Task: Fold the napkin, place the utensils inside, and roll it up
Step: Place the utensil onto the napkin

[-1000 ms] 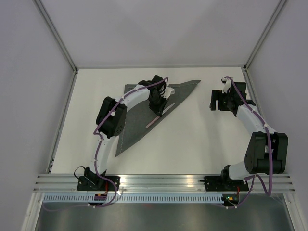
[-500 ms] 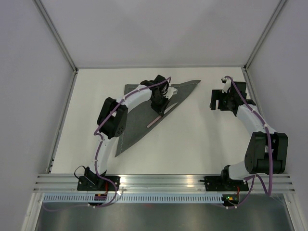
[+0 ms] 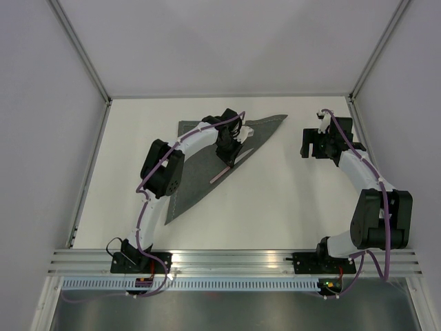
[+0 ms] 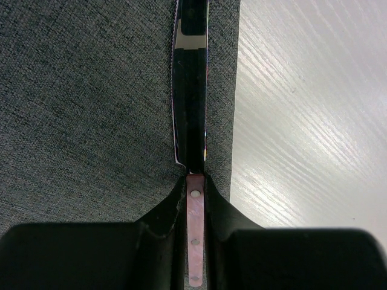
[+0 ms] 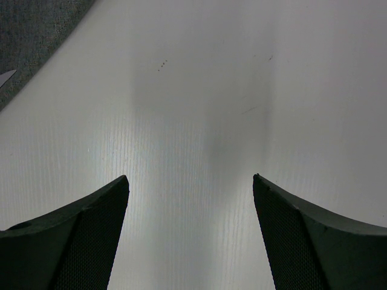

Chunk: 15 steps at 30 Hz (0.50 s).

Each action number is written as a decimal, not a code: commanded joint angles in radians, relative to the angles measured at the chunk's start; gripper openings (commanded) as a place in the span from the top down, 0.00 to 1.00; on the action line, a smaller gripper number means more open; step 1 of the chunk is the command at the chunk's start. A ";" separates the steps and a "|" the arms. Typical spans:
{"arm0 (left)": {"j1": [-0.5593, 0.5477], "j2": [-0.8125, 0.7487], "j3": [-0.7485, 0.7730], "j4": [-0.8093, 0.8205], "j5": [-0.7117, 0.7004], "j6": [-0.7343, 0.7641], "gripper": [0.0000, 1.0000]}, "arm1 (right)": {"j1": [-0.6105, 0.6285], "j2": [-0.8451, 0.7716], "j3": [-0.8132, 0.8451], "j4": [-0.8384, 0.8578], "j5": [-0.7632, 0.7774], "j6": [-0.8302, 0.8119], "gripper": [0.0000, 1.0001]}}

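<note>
Left side first: the napkin [image 3: 196, 165] lies on the table [image 3: 289, 207], already folded into a triangle, its long slanted edge facing right. The left gripper [image 3: 227, 156] is over that slanted edge, jaws narrow and clamped on the knife [image 3: 217, 175]. In the left wrist view the pink riveted handle sits pinched between the fingers [image 4: 163, 211]. The dark blade runs ahead over the grey cloth, just inside its edge and beside the bare table. We cannot tell whether the blade is touching the cloth or hanging just above it.

We judge the step in hand to be laying the knife on the folded napkin; the rolling is not yet begun. To do it well, we would:
- keep the knife parallel to that edge but bring it further onto the cloth, so no part hangs over the table;
- lower it until it lies flat;
- open only enough to free the handle;
- lift straight up so the fingers don't drag or unfold the cloth.

Right side: the right gripper [image 3: 318, 145] hangs over bare table, well apart from the napkin, jaws spread wide and holding nothing. Its wrist view shows only part of the napkin and the tip of the knife blade at upper left.
</note>
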 commanded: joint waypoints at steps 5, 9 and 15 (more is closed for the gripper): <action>-0.005 0.004 0.044 -0.017 -0.012 0.002 0.79 | -0.002 0.005 0.041 -0.006 0.006 -0.005 0.12; -0.005 0.000 0.044 -0.018 -0.012 -0.003 0.68 | -0.002 0.003 0.041 -0.004 0.007 -0.005 0.12; -0.008 -0.011 0.046 -0.018 -0.018 -0.012 0.61 | -0.002 0.000 0.041 -0.006 0.007 -0.006 0.12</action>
